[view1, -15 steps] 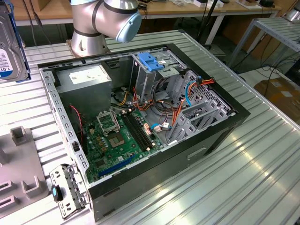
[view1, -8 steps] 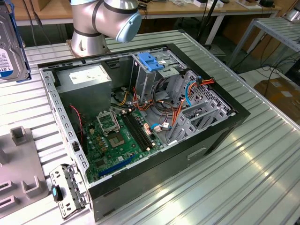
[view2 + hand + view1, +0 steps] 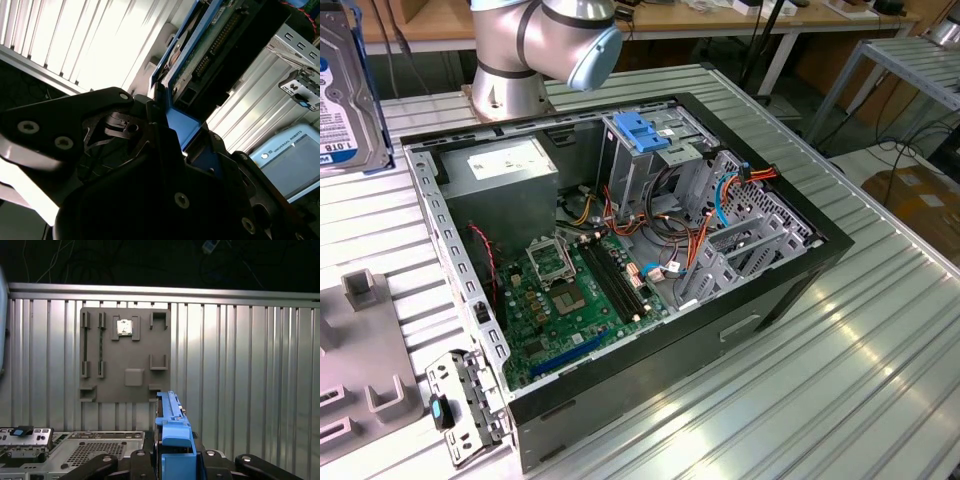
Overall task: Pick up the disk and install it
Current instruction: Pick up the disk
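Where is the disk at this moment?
The disk is at the exterior view's far left edge, held upright over the ribbed table, left of the open computer case. In the first wrist view the tool clamps it.

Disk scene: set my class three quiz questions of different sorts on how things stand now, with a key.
1. True or false: the gripper is shut on the disk.
2. In the first wrist view, the grey plate lies on: A the table; B a chair; C a shelf.
3. Fill in: the case lies with its side ____, baring the motherboard.

Key: 1 true; 2 A; 3 open.
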Available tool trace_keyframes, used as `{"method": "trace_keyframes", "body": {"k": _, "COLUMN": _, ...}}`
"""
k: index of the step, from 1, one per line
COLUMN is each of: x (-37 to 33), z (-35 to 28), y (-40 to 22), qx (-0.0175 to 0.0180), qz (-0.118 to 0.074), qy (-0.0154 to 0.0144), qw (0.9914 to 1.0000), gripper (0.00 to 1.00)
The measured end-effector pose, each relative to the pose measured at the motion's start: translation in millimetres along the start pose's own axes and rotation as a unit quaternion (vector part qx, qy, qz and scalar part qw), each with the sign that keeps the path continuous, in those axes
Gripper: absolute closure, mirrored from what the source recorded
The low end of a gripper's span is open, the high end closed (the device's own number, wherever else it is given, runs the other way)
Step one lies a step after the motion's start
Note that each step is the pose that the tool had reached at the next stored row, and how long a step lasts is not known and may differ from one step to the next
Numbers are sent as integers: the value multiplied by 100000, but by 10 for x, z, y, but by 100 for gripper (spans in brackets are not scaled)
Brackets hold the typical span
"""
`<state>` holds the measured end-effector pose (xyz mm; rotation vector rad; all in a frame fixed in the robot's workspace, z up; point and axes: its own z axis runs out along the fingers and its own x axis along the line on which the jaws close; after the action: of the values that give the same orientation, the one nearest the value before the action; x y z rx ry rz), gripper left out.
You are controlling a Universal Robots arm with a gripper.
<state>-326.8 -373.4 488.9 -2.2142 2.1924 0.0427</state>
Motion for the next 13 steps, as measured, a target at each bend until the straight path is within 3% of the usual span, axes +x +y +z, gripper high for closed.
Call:
{"method": "trace_keyframes", "body": {"k": 7, "x": 51, "z": -1, "y": -23, "qx": -3, "qz": -1, "qy": 4, "qw": 100000, "gripper": 63}}
{"method": "trace_keyframes", "body": {"k": 13, "x": 55, "z": 0, "y": -97, "qx": -1, "qz": -1, "qy": 3, "qw": 100000, "gripper": 63}}
